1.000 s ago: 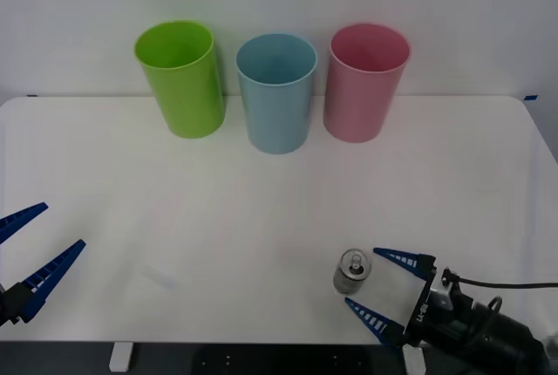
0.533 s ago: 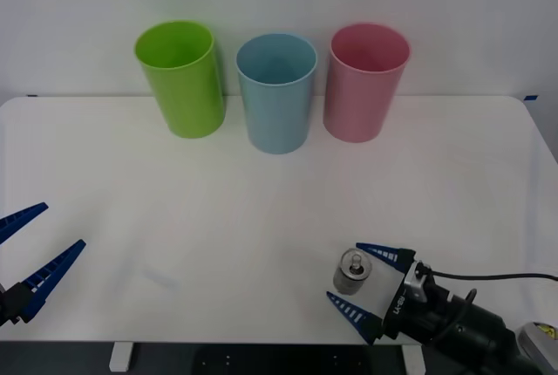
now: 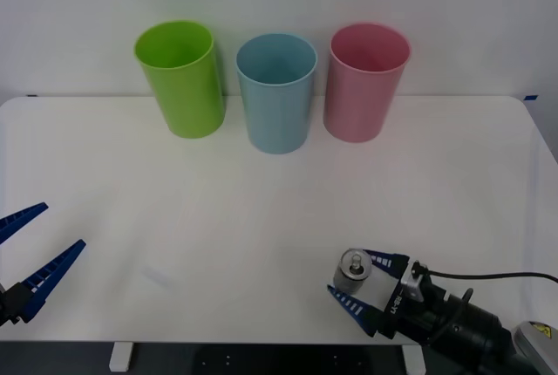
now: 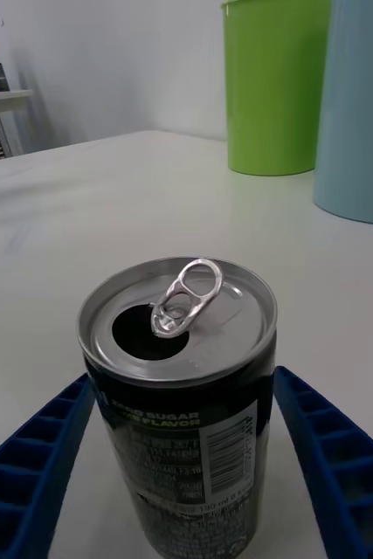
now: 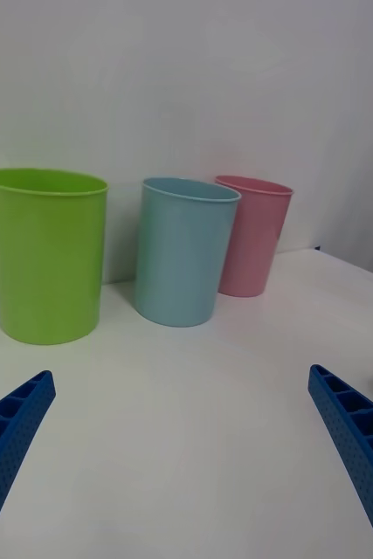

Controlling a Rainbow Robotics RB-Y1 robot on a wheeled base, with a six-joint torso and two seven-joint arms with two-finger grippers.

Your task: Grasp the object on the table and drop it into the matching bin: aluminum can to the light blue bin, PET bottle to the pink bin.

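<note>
1. Looking down from the front, the aluminum can (image 3: 352,271) stands upright near the table's (image 3: 261,209) front edge, right of centre. The right gripper (image 3: 361,283) has its blue fingers spread apart on either side of it. The left gripper (image 3: 26,253) hangs at the table's left edge, fingers spread wide. At the back stand a lime green bin (image 3: 180,78), the light blue bin (image 3: 277,92) and the pink bin (image 3: 364,81) in a row.
2. Right wrist view: the can (image 4: 182,393), tab lifted and mouth opened, sits between the two fingers (image 4: 29,458), a sliver of gap each side.
3. Left wrist view: fingers (image 5: 7,437) parted, with all three bins well beyond them.
</note>
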